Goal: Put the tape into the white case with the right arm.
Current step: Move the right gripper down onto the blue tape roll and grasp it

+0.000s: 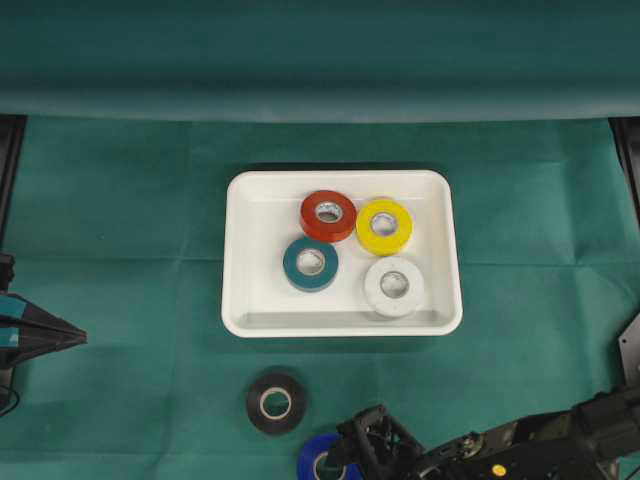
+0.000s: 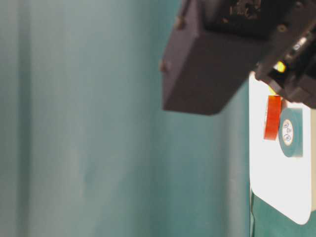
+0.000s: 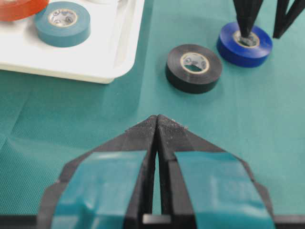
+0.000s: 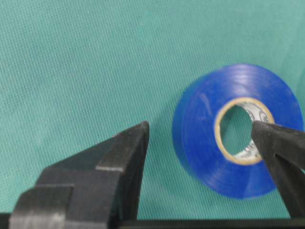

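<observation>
The white case holds a red roll, a yellow roll, a teal roll and a white roll. Two tapes lie flat on the green cloth in front of it: a black tape and a blue tape at the front edge. My right gripper is open and straddles the blue tape's wall, with one finger in its hole and the other finger outside, a gap away. My left gripper is shut and empty at the left.
A rolled-up fold of green cloth runs along the back. The black tape lies between the case's front rim and the blue tape. Dark frame posts stand at both sides.
</observation>
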### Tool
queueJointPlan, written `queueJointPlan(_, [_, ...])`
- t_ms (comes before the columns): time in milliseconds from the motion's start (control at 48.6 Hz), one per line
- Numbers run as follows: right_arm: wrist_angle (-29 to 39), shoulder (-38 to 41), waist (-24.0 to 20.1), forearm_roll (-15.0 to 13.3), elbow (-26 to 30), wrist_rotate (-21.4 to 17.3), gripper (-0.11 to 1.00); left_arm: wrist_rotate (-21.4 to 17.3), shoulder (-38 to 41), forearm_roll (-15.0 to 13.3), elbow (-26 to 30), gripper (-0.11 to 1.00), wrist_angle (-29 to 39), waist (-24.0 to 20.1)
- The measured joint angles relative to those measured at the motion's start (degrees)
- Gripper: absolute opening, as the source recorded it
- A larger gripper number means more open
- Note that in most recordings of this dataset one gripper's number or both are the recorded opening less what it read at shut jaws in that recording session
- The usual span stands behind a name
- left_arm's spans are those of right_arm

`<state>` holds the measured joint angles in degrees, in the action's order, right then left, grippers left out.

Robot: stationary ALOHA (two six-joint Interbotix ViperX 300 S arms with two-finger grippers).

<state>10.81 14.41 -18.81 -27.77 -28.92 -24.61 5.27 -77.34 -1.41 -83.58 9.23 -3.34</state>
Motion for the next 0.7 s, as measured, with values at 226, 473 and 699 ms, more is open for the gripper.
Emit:
queueJointPlan(226, [-0.3,1.6,0.0,-0.6,0.7,0.1,0.62,0.0,0.0,0.1,0.0,0.0,0.0,0.0])
queueJointPlan(473, [-0.3,1.7,0.0,-0.7,0.9,0.1,0.6,0.0,0.0,0.0,0.0,0.0,0.0,0.0])
queueJointPlan(699, [-0.1,1.7,-0.3,-0.7,0.9,-0.1,0.11,-0.1,0.0,0.1,0.0,0.0,0.0,0.0])
